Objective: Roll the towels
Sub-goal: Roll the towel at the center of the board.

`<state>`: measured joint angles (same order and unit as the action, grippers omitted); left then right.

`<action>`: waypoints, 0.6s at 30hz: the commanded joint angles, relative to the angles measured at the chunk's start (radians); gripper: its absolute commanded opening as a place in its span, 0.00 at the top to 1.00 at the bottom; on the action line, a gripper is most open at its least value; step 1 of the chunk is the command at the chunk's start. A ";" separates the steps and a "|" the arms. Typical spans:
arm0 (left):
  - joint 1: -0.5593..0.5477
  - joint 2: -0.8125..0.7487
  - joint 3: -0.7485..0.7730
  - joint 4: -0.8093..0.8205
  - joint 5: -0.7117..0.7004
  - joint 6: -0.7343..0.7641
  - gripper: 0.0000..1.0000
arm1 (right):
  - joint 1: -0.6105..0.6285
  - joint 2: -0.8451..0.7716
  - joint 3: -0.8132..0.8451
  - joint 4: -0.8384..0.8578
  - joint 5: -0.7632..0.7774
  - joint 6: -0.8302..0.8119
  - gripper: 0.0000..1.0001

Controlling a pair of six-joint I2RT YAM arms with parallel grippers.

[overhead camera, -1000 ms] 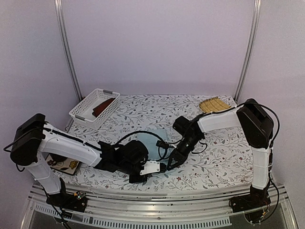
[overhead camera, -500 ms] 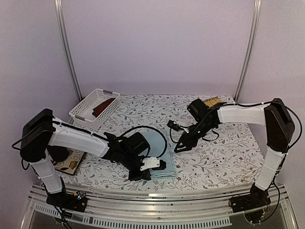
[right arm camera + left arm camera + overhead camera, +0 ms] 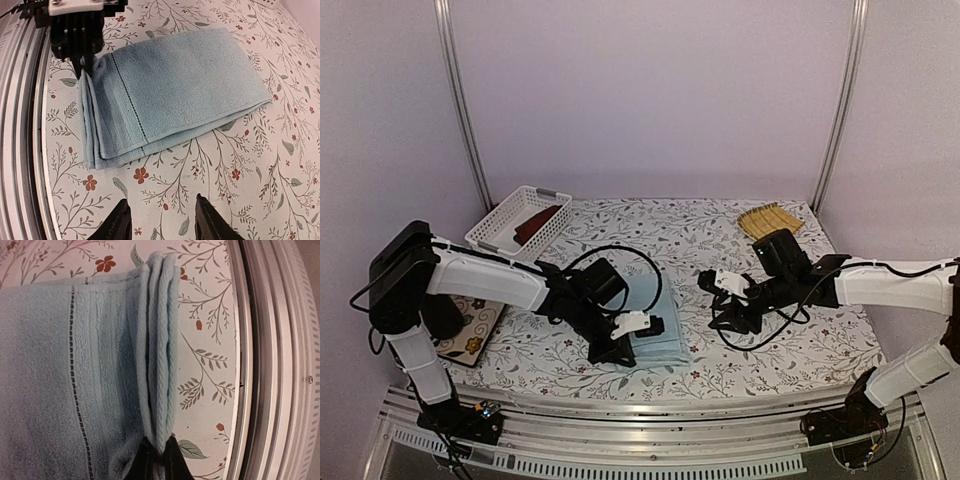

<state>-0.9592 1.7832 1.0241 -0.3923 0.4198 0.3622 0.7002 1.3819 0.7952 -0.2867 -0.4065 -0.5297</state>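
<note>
The pale blue towel (image 3: 658, 322) lies folded flat on the flowered tablecloth near the front edge; its stacked hem layers (image 3: 157, 355) fill the left wrist view. My left gripper (image 3: 159, 452) is shut on the near corner of that hem, and the right wrist view shows it at the towel's left end (image 3: 85, 65). My right gripper (image 3: 161, 216) hovers open over bare cloth to the right of the towel (image 3: 175, 90), holding nothing. The rust-red towel (image 3: 537, 221) lies in the white basket (image 3: 500, 240) at the back left.
A yellow bamboo mat (image 3: 770, 218) lies at the back right. A patterned flat tile (image 3: 470, 338) sits by the left arm's base. The metal rail of the table's front edge (image 3: 270, 360) runs close beside the towel's hem.
My right gripper has let go of the blue towel, opened and drawn back to the right. The left gripper stays shut on the hem and has barely moved.
</note>
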 commanded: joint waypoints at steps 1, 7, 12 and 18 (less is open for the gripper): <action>0.072 0.043 0.038 -0.025 0.115 -0.028 0.98 | 0.109 -0.046 -0.072 0.153 0.194 -0.156 0.55; 0.117 0.085 0.056 -0.037 0.197 -0.058 0.98 | 0.231 0.002 -0.099 0.220 0.344 -0.212 0.55; 0.151 0.132 0.046 -0.042 0.243 -0.098 0.99 | 0.316 0.043 -0.095 0.273 0.392 -0.257 0.54; 0.163 0.171 0.062 -0.066 0.228 -0.121 1.00 | 0.368 0.053 -0.067 0.263 0.291 -0.297 0.56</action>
<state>-0.8150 1.9141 1.0664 -0.4095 0.6632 0.2668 1.0401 1.4242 0.7063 -0.0479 -0.0658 -0.7834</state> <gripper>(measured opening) 0.062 0.446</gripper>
